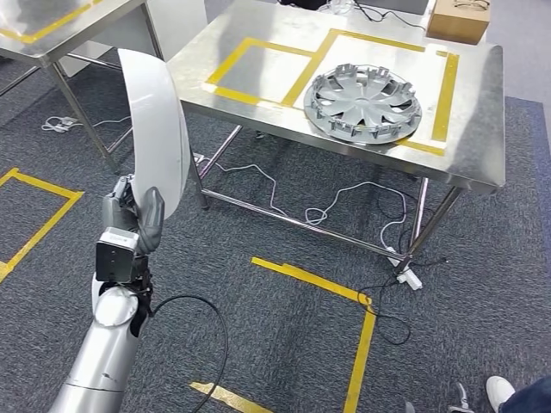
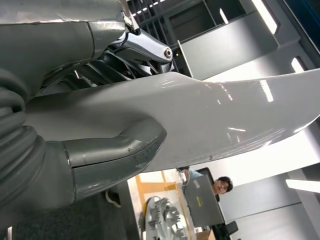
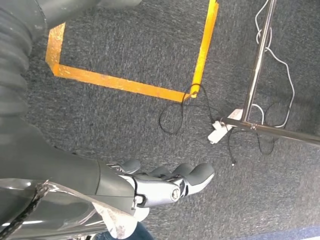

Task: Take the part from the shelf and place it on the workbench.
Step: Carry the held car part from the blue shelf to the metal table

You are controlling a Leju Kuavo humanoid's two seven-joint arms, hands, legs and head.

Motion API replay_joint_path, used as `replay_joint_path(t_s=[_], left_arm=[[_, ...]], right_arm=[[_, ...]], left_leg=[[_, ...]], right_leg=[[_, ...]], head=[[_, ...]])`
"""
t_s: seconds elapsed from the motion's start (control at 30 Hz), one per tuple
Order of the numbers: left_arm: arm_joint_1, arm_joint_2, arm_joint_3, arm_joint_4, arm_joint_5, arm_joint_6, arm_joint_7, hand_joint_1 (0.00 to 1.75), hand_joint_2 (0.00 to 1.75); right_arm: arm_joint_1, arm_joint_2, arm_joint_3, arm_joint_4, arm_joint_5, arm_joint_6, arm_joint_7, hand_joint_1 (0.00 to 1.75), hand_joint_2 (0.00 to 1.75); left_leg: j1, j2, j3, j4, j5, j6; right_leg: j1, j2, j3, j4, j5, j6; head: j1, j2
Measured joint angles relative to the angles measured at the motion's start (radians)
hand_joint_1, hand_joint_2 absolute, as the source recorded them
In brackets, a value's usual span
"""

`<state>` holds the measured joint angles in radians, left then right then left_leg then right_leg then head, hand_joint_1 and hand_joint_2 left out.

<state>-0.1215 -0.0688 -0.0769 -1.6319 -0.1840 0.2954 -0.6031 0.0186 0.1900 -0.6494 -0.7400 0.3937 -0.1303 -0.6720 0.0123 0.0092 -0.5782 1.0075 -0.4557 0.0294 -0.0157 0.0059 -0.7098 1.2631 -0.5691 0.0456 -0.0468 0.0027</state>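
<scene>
Right now my left hand [image 1: 133, 219] grips the white panel [image 1: 155, 129] upright by its lower edge, workbench [image 1: 478, 103] ahead to the right, while my right hand [image 3: 166, 182] hangs open.

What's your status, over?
Left hand grips the white curved part, held upright. Right hand hangs over the carpet, holding nothing. Workbench ahead; a hubcap fills one taped box.
</scene>
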Motion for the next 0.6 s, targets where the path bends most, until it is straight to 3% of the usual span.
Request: replay_joint_path(t_s=[0.07, 0.13, 0.23, 0.3, 0.4, 0.43, 0.47, 0.5, 0.6], left_arm=[[0.015, 0.003, 0.007, -0.014, 0.004, -0.002, -0.001, 1.75, 1.75], [0.028, 0.008, 0.018, -0.029, 0.008, -0.005, -0.002, 1.75, 1.75], [0.041, 0.013, 0.029, -0.042, 0.011, -0.009, -0.003, 1.75, 1.75], [0.045, 0.016, 0.035, -0.049, 0.013, -0.010, -0.004, 1.75, 1.75], [0.050, 0.021, 0.042, -0.054, 0.013, -0.012, -0.004, 1.75, 1.75], [0.053, 0.021, 0.044, -0.054, 0.011, -0.015, -0.005, 1.75, 1.75], [0.057, 0.021, 0.046, -0.054, 0.009, -0.017, -0.005, 1.75, 1.75], [0.060, 0.021, 0.048, -0.055, 0.007, -0.018, -0.007, 1.75, 1.75], [0.064, 0.021, 0.052, -0.063, -0.003, -0.019, -0.009, 1.75, 1.75]], right_arm=[[-0.003, 0.001, 0.010, 0.002, 0.006, -0.007, 0.000, 0.00, 1.75], [-0.008, 0.006, 0.020, 0.005, 0.008, -0.012, 0.000, 0.00, 1.75], [-0.008, 0.012, 0.029, 0.006, 0.009, -0.014, 0.000, 0.00, 1.75], [-0.010, 0.014, 0.032, 0.007, 0.010, -0.015, 0.000, 0.00, 1.75], [-0.013, 0.017, 0.036, 0.008, 0.009, -0.016, 0.000, 0.00, 1.75], [-0.012, 0.017, 0.037, 0.009, 0.008, -0.016, 0.000, 0.00, 1.75], [-0.011, 0.018, 0.037, 0.010, 0.006, -0.017, 0.000, 0.00, 1.75], [-0.011, 0.018, 0.037, 0.010, 0.004, -0.017, 0.000, 0.00, 1.75], [-0.011, 0.018, 0.040, 0.010, -0.002, -0.017, 0.000, 0.00, 1.75]], left_leg=[[0.001, 0.000, 0.002, 0.003, -0.003, -0.007], [-0.002, 0.000, -0.001, 0.009, -0.005, -0.019], [-0.001, 0.000, -0.004, 0.011, -0.004, -0.035], [0.002, -0.002, -0.015, 0.041, -0.028, -0.044], [0.003, -0.004, -0.094, 0.223, -0.119, -0.051], [0.003, -0.005, -0.119, 0.280, -0.138, -0.052], [0.003, -0.005, -0.131, 0.305, -0.137, -0.050], [0.002, -0.005, -0.124, 0.287, -0.116, -0.047], [-0.003, -0.007, -0.034, 0.091, -0.021, -0.028]], right_leg=[[-0.004, -0.005, 0.073, -0.136, 0.061, 0.002], [-0.003, -0.007, 0.127, -0.235, 0.086, -0.004], [0.001, -0.005, 0.134, -0.249, 0.085, -0.024], [-0.001, -0.005, 0.136, -0.252, 0.087, -0.039], [0.001, -0.005, 0.137, -0.253, 0.088, -0.051], [0.003, -0.004, 0.137, -0.252, 0.088, -0.052], [0.004, -0.003, 0.137, -0.252, 0.087, -0.052], [0.006, -0.002, 0.138, -0.252, 0.087, -0.052], [0.013, 0.003, 0.141, -0.251, 0.086, -0.050]], head=[[0.000, 0.000], [0.000, 0.000], [-0.001, 0.000], [-0.003, 0.000], [-0.005, 0.000], [-0.005, 0.000], [-0.005, 0.000], [-0.005, 0.000], [-0.004, 0.000]])
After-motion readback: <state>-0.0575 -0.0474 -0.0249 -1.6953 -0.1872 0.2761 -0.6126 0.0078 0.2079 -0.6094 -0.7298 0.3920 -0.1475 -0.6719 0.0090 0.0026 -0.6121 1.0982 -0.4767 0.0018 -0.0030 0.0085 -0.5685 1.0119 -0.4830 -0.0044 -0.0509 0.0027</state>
